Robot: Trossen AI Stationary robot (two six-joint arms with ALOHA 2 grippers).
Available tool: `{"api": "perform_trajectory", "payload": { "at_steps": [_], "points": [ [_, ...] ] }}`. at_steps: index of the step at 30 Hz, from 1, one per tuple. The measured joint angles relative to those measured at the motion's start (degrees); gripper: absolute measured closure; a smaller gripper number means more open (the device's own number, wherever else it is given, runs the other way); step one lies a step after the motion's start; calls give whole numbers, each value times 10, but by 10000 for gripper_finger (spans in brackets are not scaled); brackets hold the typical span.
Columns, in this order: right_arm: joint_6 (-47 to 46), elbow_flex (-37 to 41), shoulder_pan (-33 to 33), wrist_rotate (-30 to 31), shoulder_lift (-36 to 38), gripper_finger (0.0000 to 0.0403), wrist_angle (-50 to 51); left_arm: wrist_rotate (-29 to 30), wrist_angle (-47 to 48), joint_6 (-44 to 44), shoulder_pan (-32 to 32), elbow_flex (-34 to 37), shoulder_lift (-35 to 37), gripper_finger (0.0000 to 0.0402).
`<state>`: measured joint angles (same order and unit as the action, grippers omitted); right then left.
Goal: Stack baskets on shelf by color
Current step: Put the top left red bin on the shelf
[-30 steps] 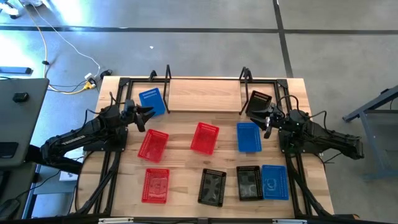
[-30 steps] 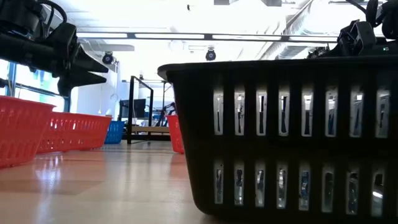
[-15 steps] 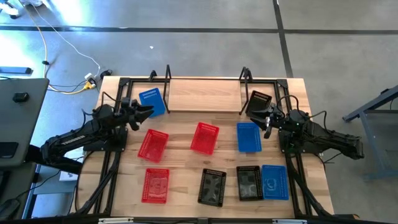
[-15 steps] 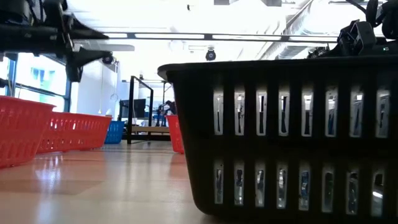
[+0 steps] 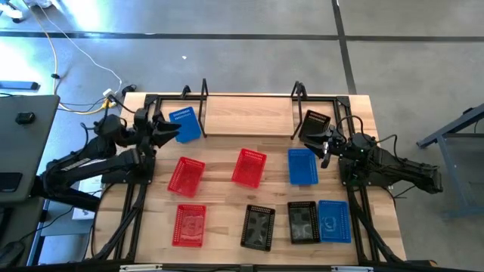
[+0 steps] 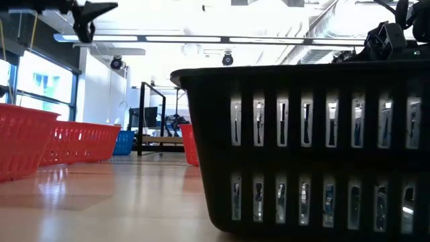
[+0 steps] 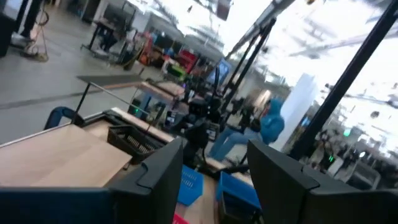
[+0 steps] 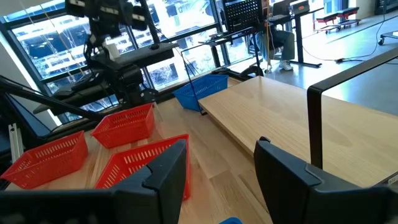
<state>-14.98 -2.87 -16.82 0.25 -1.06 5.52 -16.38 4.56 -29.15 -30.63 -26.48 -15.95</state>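
1. We see the left gripper (image 5: 170,130) raised at the table's left rear, fingers spread and holding nothing, just beside a blue basket (image 5: 184,124) lying by the shelf's left uprights.
2. The right gripper (image 5: 316,140) hovers at the right rear, fingers also spread and empty, between a black basket (image 5: 315,121) near the shelf's right uprights and a second blue basket (image 5: 302,165).
3. The shelf (image 5: 248,115) lies along the table's rear edge, its board bare.
4. Mid-table sit two red baskets (image 5: 186,175) (image 5: 249,167).
5. Along the front edge: a red (image 5: 189,225), two black (image 5: 259,227) (image 5: 302,222), and a blue basket (image 5: 333,221).
6. Off the table's left rear corner, a yellow cable (image 5: 59,54) trails across the floor.
7. We can read no writing.
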Motion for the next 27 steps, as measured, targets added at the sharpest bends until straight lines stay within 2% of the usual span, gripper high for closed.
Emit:
{"api": "perform_trajectory", "payload": {
  "at_steps": [5,10,12,22,27],
  "points": [
    [0,0,0,0,0,231,0,-29,101,19,0,-95,-77,232],
    [0,0,0,0,0,231,0,-88,251,75,0,-182,-143,232],
    [0,0,0,0,0,231,0,-94,301,94,3,-206,-164,232],
    [0,0,0,0,0,231,0,-81,386,144,91,-222,-234,232],
    [0,0,0,0,0,231,0,-37,424,144,157,-222,-270,232]
  ]
}}
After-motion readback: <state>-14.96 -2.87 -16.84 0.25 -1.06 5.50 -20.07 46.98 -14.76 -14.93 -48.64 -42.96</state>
